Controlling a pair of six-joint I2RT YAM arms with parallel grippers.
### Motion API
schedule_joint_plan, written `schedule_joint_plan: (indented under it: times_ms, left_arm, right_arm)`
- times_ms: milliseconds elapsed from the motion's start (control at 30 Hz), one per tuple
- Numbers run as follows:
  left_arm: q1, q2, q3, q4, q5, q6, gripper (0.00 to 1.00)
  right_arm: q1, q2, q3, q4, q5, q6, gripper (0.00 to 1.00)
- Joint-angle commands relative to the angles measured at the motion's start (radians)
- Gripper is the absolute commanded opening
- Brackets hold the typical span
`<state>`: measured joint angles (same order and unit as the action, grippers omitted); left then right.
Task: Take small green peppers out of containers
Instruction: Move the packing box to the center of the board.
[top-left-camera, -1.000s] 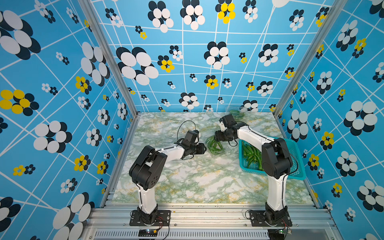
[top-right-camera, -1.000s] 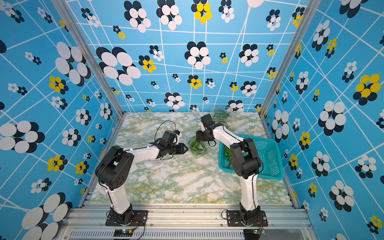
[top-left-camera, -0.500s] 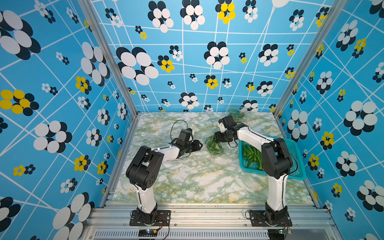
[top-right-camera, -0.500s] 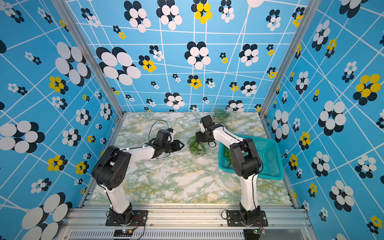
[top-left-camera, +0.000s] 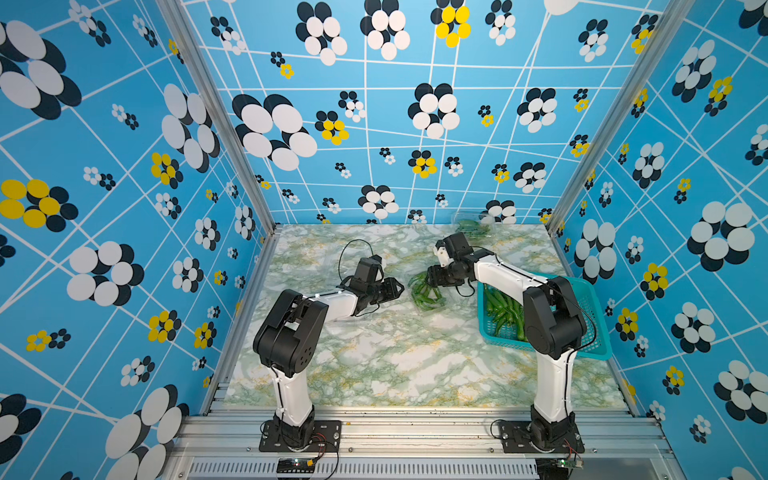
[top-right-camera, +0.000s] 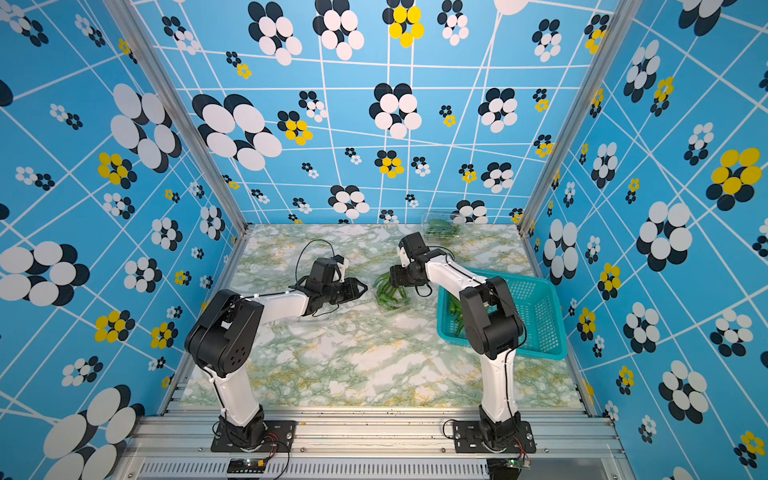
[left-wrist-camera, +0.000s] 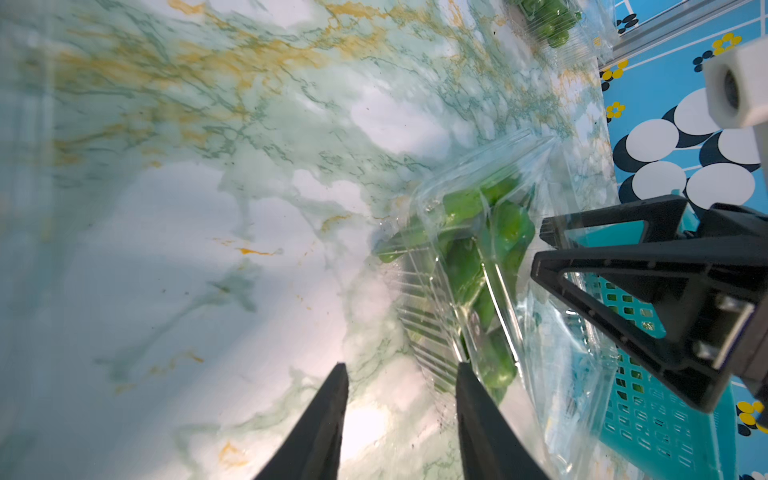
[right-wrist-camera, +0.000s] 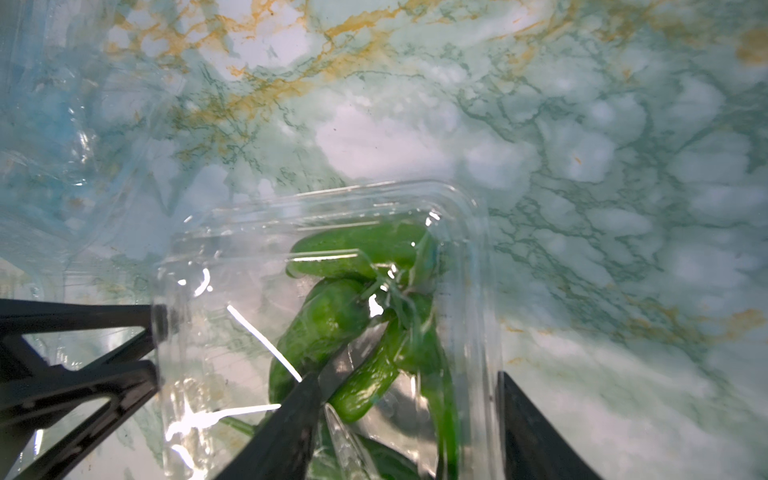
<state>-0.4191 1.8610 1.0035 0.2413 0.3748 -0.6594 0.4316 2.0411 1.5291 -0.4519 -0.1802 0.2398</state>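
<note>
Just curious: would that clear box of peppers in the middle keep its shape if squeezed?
Probably not: the clear box has thin, ribbed walls, likely floppy. It looks light, so a push might slide it across the smooth table.

Bright even light, soft shadows; wrist views blurry with glare streaks.

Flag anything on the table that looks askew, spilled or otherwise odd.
No spill or damage shows. One oddity: the right gripper straddles the open container's wall, one finger apparently inside among the small green peppers, one outside. A second container sits apart, far back.
</note>
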Motion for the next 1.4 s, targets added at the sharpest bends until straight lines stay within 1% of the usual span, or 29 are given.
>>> schedule_joint_plan:
  times_ms: [0,300,567,833,1033,1233,1367]
  left_arm:
    - [0.009,0.021,0.012,0.013,0.013,-0.008,0.44]
    - [0.012,0.034,0.020,0.031,0.022,-0.019,0.44]
    - [0.020,0.022,-0.005,0.084,0.039,-0.042,0.44]
    - [0.017,0.052,0.018,0.067,0.048,-0.039,0.44]
    - [0.017,0.050,0.019,0.069,0.044,-0.036,0.44]
    - [0.017,0.061,0.009,0.127,0.079,-0.070,0.44]
    - [0.009,0.075,0.018,0.117,0.071,-0.063,0.44]
  right_arm:
    - [0.015,-0.005,-0.035,-0.045,-0.009,-0.009,0.66]
    - [0.018,-0.015,-0.037,-0.046,-0.026,-0.013,0.66]
    - [0.022,-0.007,-0.032,-0.050,-0.027,-0.016,0.65]
    - [0.029,-0.007,-0.032,-0.048,-0.037,-0.017,0.65]
    - [0.034,0.002,-0.026,-0.054,-0.059,-0.023,0.65]
    - [0.053,0.026,-0.005,-0.079,-0.080,-0.046,0.63]
    - [0.066,0.042,0.007,-0.086,-0.093,-0.056,0.62]
